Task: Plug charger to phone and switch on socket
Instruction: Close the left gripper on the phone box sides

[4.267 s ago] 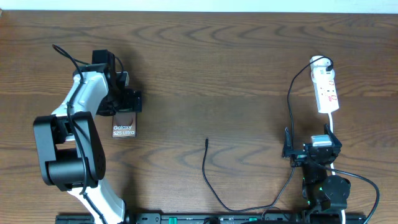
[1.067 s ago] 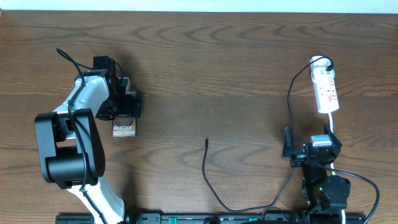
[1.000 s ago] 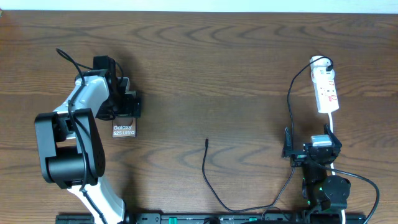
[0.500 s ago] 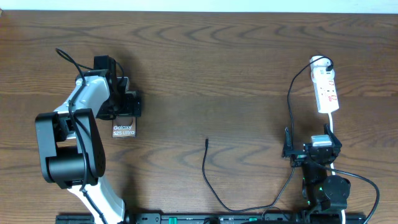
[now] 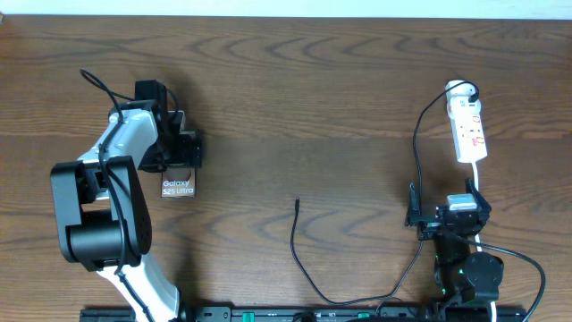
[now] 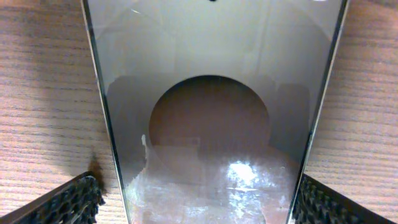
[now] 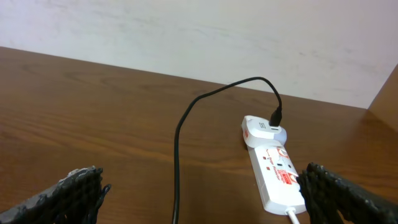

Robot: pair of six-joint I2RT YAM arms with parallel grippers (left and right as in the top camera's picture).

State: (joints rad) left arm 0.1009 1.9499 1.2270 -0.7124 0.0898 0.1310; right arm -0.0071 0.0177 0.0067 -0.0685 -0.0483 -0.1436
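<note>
Since the earlier overhead view the left arm has crept a little lower over the phone (image 5: 179, 185), so its black fingers now cover more of the slab's near end; the phone itself, the charger cable (image 5: 299, 243) and the white power strip (image 5: 470, 134) lie where they did. The left end effector (image 6: 194, 202) stands wide and straddles the phone, one pad on each long edge. The right-hand pad looks nearer its edge than the left-hand one, and neither is clearly touching. That offset is the first risk: if the fingers shut unevenly, the nearer pad may shove the thin, glossy slab sideways across the tabletop (image 5: 357, 89) instead of pinching it, or the slab may tip and slip out. The cable's plug tip (image 5: 297, 202) lies loose near the middle of the tabletop, well apart from the phone, so any skid only adds to the alignment work (which end of the phone holds the port cannot be told here). The right end effector (image 7: 211, 190) is also wide and holds nothing, near the strip; the charger cable runs close beside that arm and could snag if it swings toward the switch.
</note>
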